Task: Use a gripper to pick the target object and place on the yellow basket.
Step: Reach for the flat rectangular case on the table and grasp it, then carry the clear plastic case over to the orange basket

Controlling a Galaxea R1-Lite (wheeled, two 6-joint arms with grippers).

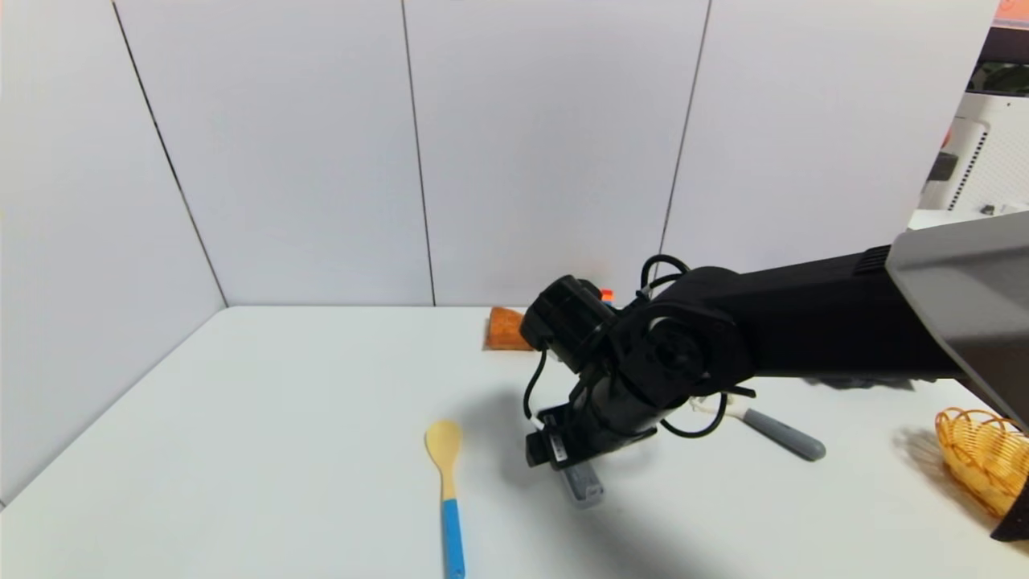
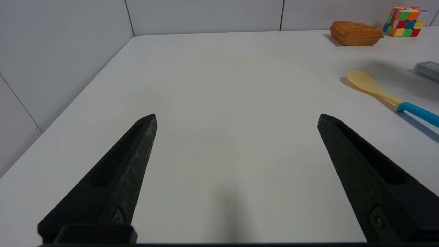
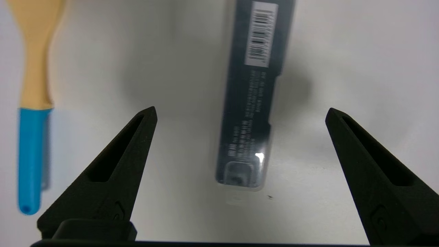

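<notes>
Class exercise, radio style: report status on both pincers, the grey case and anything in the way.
Right pincer open above grey case, not touching. Left pincer open, parked over bare table. Spoon beside case, clear of the fingers.

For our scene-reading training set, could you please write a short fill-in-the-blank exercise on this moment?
1. The right gripper hangs over the grey case with its fingers ____.
2. The wooden spoon has a ____ handle.
3. The yellow basket holds ____ so far.
4. The white label on the case carries a ____.

Missing words: open; blue; nothing; barcode
</notes>
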